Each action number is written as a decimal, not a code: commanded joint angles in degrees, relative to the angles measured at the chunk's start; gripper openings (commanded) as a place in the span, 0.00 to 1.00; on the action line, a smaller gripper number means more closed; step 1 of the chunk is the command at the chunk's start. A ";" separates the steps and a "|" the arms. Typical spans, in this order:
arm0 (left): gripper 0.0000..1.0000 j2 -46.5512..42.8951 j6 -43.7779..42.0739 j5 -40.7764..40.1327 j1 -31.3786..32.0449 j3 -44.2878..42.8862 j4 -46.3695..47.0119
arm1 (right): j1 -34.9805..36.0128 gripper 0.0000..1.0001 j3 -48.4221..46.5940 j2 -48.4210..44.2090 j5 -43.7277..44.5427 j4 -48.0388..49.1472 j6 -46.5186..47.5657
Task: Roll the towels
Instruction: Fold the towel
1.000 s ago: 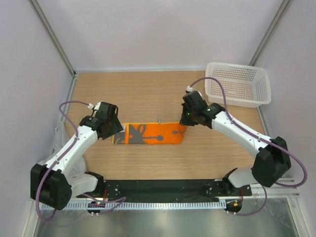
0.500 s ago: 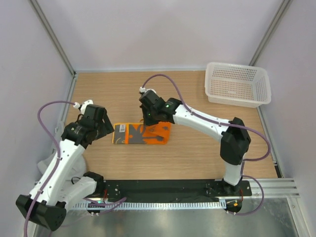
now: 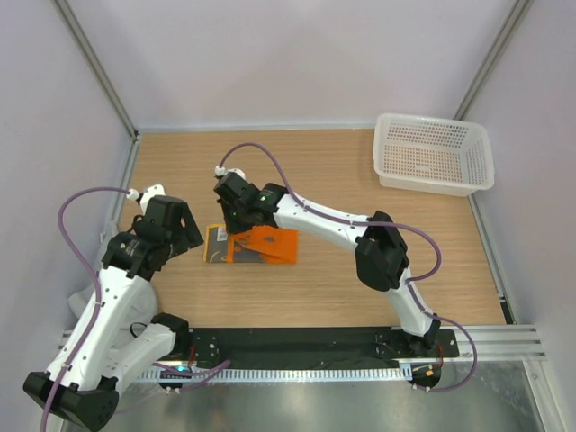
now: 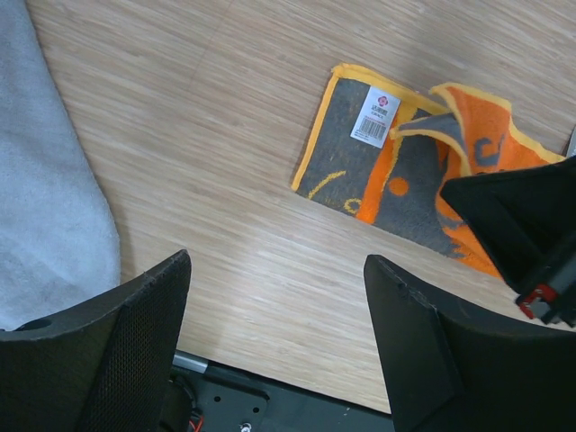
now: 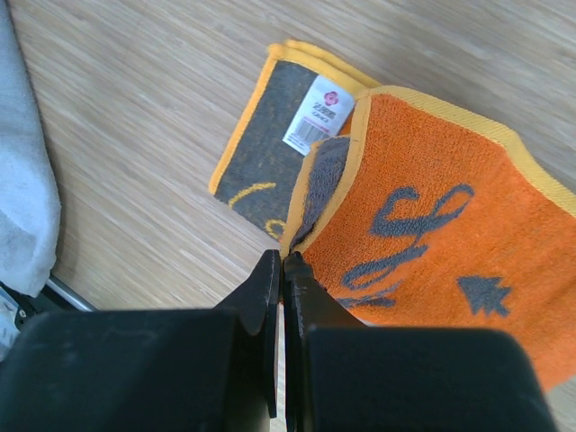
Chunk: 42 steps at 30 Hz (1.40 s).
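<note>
The orange towel (image 3: 270,245) lies mid-table with its right part folded back over its grey-patterned left end (image 4: 360,171), where a white tag (image 5: 322,112) shows. My right gripper (image 3: 238,221) is shut on the yellow edge of the lifted orange flap (image 5: 432,234), fingertips pinched together (image 5: 283,261). My left gripper (image 3: 177,234) hovers just left of that towel, open with only bare wood between its fingers (image 4: 277,263). The light-grey towel (image 4: 45,180) lies at the table's left side, also seen in the right wrist view (image 5: 22,207).
A white perforated basket (image 3: 434,155) stands at the back right corner. Side walls close in the wooden table (image 3: 360,180). A black rail (image 3: 297,342) runs along the near edge by the arm bases.
My right gripper has carried the orange towel's right end leftwards over the rest, shortening it. My left gripper has let go of the left end, opened wider and drawn back left.
</note>
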<state>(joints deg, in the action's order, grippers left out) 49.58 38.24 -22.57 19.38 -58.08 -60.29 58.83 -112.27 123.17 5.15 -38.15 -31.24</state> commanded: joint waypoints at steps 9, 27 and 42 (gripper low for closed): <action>0.79 -0.98 -0.97 -1.69 -0.13 0.08 0.79 | 2.52 0.01 1.86 2.07 -2.42 12.11 -3.46; 0.79 1.48 -0.62 -3.18 -0.13 -0.45 0.44 | 2.78 0.69 2.40 1.55 -3.13 13.98 -2.16; 0.67 17.20 -0.89 10.16 -0.30 -4.76 11.94 | -11.97 0.81 33.49 -23.67 -2.23 13.27 -5.05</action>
<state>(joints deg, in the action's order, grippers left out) 63.37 38.30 -18.74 19.38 -60.55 -55.09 50.72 -87.02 100.33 3.66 -24.43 -34.68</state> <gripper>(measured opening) 0.683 0.823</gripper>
